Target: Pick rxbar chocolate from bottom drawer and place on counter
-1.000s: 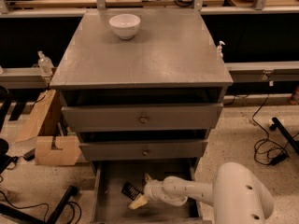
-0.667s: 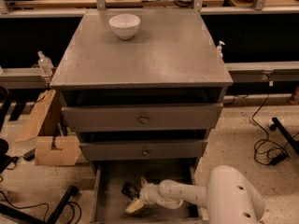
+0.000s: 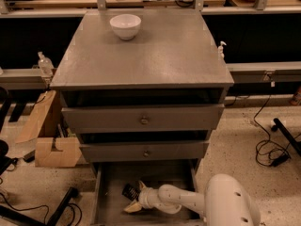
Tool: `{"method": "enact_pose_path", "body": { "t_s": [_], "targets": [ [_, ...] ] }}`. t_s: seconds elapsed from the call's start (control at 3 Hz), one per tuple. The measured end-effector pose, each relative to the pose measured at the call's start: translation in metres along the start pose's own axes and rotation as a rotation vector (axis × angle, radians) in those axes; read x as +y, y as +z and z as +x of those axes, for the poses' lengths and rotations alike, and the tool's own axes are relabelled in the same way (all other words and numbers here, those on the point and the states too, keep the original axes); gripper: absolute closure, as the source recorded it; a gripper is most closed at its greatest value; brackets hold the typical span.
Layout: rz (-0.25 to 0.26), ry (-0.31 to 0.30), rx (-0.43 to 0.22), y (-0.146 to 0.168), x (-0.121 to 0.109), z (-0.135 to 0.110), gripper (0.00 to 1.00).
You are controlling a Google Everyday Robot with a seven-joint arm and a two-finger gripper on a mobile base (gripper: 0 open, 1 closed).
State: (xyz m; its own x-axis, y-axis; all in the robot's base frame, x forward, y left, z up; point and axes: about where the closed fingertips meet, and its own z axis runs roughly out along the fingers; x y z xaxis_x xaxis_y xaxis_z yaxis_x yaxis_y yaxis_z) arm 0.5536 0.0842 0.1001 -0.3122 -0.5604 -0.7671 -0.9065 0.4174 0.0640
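The bottom drawer (image 3: 108, 206) is pulled open at the foot of the cabinet. The rxbar chocolate (image 3: 129, 191), a small black wrapper, lies on the drawer floor near its left middle. My gripper (image 3: 135, 197) is down inside the drawer, pointing left, with its pale fingers spread apart. The upper fingertip (image 3: 140, 186) is right beside the bar's right end; the lower fingertip (image 3: 131, 207) is nearer the front. The bar is not gripped. The counter (image 3: 155, 55) is the grey cabinet top above.
A white bowl (image 3: 125, 26) stands at the counter's back left. Two upper drawers with round knobs (image 3: 144, 121) are shut. A cardboard box (image 3: 54, 150) sits on the floor to the left. Cables (image 3: 273, 149) lie on the floor to the right.
My gripper has moved a little to the left and lower in the drawer, closer to the black bar. The bar has not moved.
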Motion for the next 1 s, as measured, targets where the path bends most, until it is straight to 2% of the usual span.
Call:
{"method": "enact_pose_path", "body": {
  "t_s": [0.33,0.67,1.0],
  "targets": [
    [0.000,0.004,-0.006,-0.0002,0.0003,0.0000,0.41],
    [0.000,0.004,-0.006,-0.0027,0.0006,-0.0031,0.72],
    [0.000,0.004,-0.006,-0.0037,0.0007,-0.0043,0.96]
  ]
}}
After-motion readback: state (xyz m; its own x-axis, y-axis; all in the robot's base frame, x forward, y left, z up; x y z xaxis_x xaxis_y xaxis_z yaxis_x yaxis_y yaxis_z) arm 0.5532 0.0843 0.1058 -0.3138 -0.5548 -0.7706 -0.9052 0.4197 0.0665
